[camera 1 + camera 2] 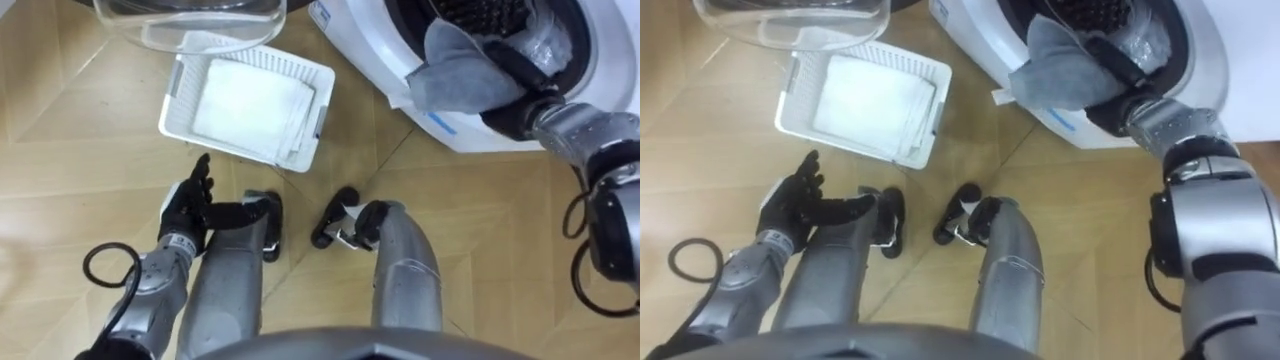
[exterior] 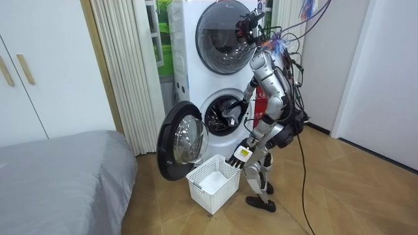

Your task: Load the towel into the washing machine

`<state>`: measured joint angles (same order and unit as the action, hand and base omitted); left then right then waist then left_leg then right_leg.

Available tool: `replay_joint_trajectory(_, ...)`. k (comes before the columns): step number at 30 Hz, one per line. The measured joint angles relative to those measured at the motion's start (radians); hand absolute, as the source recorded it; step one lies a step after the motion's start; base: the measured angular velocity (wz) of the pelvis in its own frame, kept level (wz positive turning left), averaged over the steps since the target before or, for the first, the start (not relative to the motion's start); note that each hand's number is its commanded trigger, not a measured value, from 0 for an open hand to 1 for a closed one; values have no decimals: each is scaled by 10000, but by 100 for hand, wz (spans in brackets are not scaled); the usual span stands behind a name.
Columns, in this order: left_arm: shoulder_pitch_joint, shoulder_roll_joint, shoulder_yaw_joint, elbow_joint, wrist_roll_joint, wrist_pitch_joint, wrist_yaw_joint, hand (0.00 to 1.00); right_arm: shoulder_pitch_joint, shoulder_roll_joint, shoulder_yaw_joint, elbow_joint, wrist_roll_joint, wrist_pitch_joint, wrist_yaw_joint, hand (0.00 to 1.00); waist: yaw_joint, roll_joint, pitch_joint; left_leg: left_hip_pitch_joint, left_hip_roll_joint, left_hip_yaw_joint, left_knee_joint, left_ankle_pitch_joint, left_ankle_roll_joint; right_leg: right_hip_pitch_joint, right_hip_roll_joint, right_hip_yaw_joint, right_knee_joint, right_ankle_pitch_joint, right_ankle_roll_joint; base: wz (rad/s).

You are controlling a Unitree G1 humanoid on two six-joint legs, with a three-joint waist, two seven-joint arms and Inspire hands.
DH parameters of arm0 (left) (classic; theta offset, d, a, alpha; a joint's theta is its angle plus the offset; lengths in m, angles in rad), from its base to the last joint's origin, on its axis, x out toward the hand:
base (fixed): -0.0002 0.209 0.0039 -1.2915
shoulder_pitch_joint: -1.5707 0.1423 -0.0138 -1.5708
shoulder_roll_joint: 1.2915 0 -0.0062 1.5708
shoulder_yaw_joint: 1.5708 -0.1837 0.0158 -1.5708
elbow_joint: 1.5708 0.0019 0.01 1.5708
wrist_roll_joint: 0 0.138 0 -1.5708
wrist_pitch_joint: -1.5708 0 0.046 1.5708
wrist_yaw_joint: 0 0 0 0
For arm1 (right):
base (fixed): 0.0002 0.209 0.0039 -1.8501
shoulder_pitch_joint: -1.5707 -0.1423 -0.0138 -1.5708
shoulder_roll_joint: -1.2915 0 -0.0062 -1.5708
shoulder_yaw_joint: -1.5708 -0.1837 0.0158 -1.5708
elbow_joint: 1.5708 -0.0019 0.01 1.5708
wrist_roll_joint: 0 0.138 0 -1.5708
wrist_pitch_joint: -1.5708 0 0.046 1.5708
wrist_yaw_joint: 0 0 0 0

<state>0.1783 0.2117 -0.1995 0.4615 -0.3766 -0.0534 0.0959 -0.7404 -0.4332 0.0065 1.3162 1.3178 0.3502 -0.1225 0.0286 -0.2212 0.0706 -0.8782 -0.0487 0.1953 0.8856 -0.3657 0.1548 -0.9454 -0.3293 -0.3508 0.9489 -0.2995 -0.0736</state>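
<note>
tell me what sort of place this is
Likely a home bedroom with a laundry corner: two stacked white front-loading washing machines, a grey-covered bed nearby, and a white plastic laundry basket on the wooden floor.

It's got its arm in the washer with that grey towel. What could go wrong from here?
1. Part of the grey towel drapes out over the washing machine's lower rim. If the right hand pulls back now, it may slide to the floor or get caught by the door.
2. The white basket sits close to the robot's feet, so a step could knock it.
</note>
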Motion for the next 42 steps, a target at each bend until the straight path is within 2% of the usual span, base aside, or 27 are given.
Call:
replay_joint_trajectory(4,-51,-67,1,-54,361,4,234,0,-255,-398,-821,29,740,-31,-1038,0,-31,10,-5,-399,13,213,376,-111,188,-475,-94,175,335,-2,39,-7)
replay_joint_trajectory(7,-57,-113,-21,-53,359,10,543,0,-355,-610,-1464,33,1512,-282,-1665,0,-110,31,-12,-454,6,279,511,-170,265,-543,-145,224,437,-17,95,-5)
replay_joint_trajectory(10,-69,-192,-27,-53,453,27,704,0,-591,-612,-2026,32,2306,-460,-2253,0,-58,76,-27,-458,36,365,512,-179,289,-581,-104,262,414,-7,135,-3)
replay_joint_trajectory(15,-81,-240,-85,-53,651,59,714,0,-662,-612,-2060,26,2748,-995,-2940,0,58,238,-68,-458,173,542,491,-168,312,-567,-73,266,391,-49,260,6)
replay_joint_trajectory(19,-89,-311,-87,-53,639,93,714,0,-674,-613,-2060,23,2982,-1196,-3130,0,98,344,-78,-453,191,554,445,-156,332,-558,-57,277,371,-53,271,4)
replay_joint_trajectory(24,-208,-427,-89,26,638,116,663,0,-668,-612,-2059,36,3161,-1492,-3225,0,320,483,-76,-405,363,657,250,-135,337,-510,165,281,31,91,287,-9)
replay_joint_trajectory(31,-417,-436,-147,173,626,212,512,0,-647,-612,-2053,58,3273,-1569,-3329,0,323,527,-83,-278,361,708,21,-123,359,-409,222,330,-130,236,344,-1)
replay_joint_trajectory(33,-542,-470,-253,399,641,220,488,0,-647,-612,-2052,139,3204,-1670,-3320,0,337,638,-91,-157,359,718,-93,-111,379,-273,218,262,-258,298,368,0)
replay_joint_trajectory(39,-619,-489,-418,516,664,224,414,0,-533,-607,-2052,263,2861,-1709,-3011,0,342,726,-92,232,364,971,-575,-16,437,42,197,212,-643,467,418,-1)
replay_joint_trajectory(42,-964,-623,-470,1069,749,228,184,0,-162,-601,-2039,198,2499,-1784,-2745,0,548,868,-74,653,388,1038,-881,-9,450,461,273,181,-953,559,487,-5)
